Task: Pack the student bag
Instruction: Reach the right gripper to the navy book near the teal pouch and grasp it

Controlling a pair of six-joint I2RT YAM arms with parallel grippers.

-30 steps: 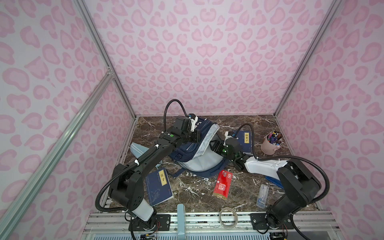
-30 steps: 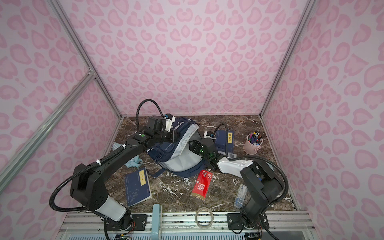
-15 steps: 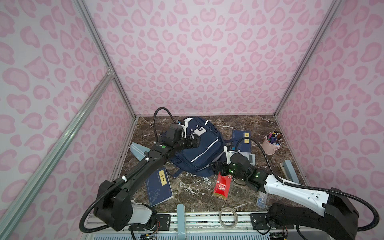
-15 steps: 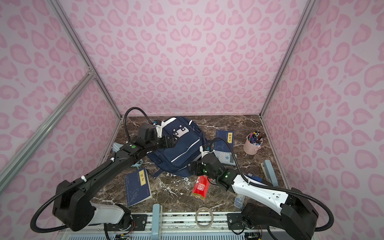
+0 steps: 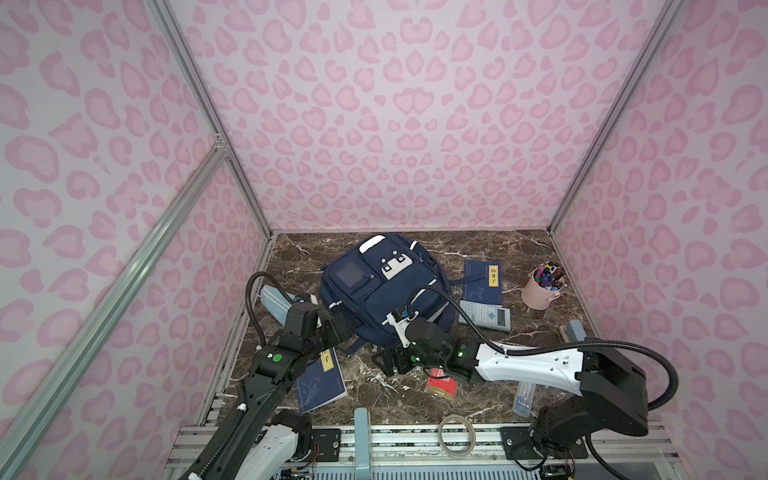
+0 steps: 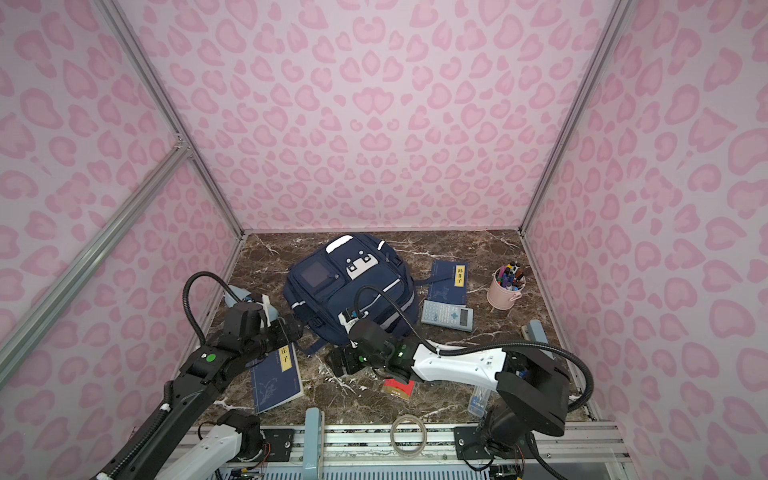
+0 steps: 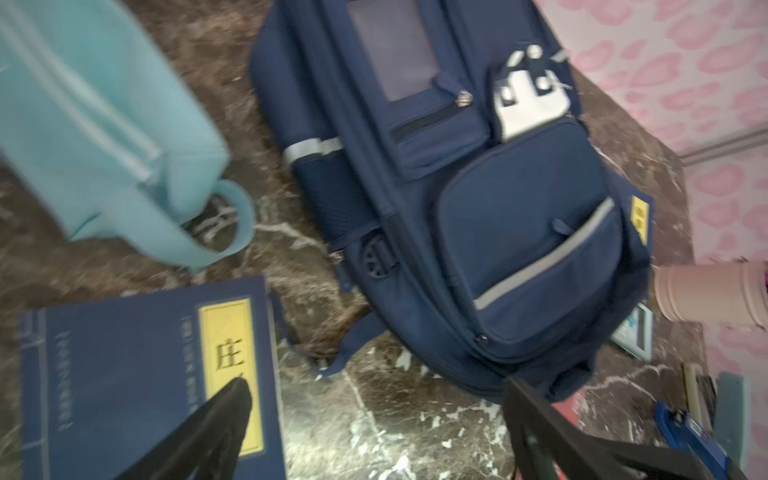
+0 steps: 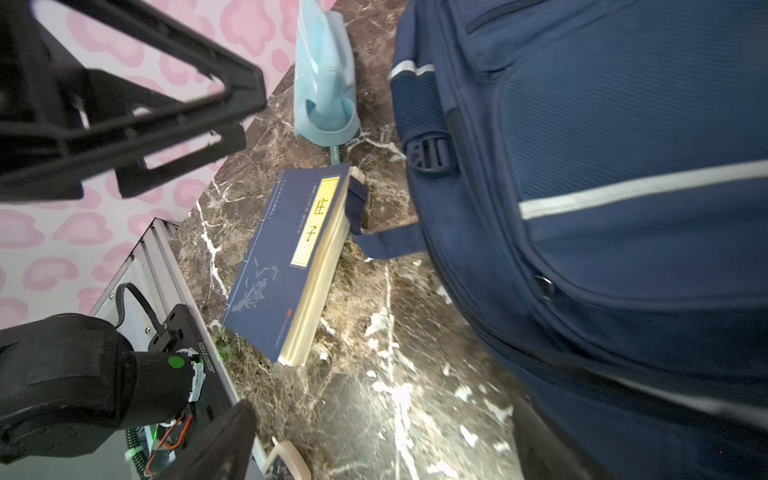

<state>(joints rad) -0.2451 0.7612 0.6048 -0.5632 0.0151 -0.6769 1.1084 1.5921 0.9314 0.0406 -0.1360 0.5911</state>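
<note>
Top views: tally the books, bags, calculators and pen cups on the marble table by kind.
Blue books: 2
Student bag: 1
Light-blue pouch: 1
Calculator: 1
Pink pen cup: 1
Total: 6

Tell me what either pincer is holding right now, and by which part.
Nothing. Left pincer and right pincer are both open and empty, beside the bag.

student bag [image 7: 478,208], blue book [image 7: 124,374], teal pouch [image 7: 104,116]

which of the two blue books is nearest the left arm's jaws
The blue book at the front left, partly under the left gripper. The other blue book lies on the student bag's far side, beside the calculator.
</note>
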